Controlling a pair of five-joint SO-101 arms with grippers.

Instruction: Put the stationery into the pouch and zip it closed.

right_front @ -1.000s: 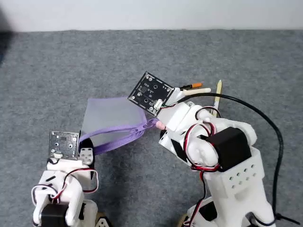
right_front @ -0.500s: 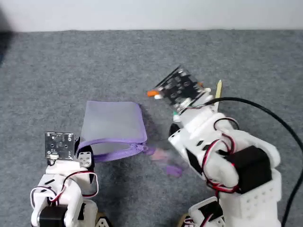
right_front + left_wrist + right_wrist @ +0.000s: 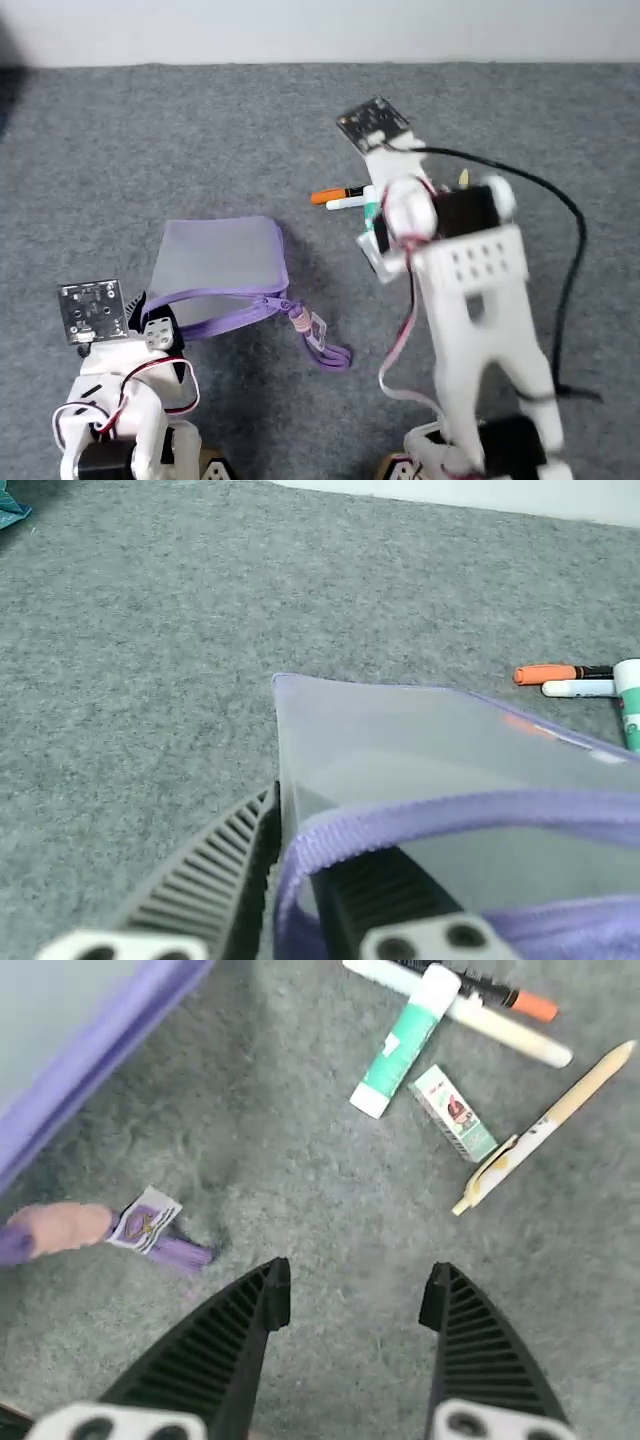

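Observation:
A translucent purple pouch (image 3: 220, 258) lies at the near left of the grey mat, its zip edge (image 3: 235, 312) gaping. My left gripper (image 3: 300, 875) is shut on the pouch's corner (image 3: 152, 318). The zip pull (image 3: 60, 1228) and its tag (image 3: 320, 338) lie loose on the mat. My right gripper (image 3: 357, 1285) hangs open above the mat, between the pull and the stationery, holding nothing. Ahead of it lie a glue stick (image 3: 405, 1045), an orange-capped marker (image 3: 335, 195), a white pen (image 3: 505, 1028), a small eraser box (image 3: 452, 1112) and a beige pen (image 3: 545, 1130).
The grey mat (image 3: 150, 140) has bare room at its far left and far right. The right arm's black cable (image 3: 565, 270) loops along the right side. A pale wall (image 3: 320, 30) bounds the far edge.
My right gripper let go of the zip pull and swung toward the stationery. The pouch slid left and nearer with the left gripper, and the pull dropped onto the mat.

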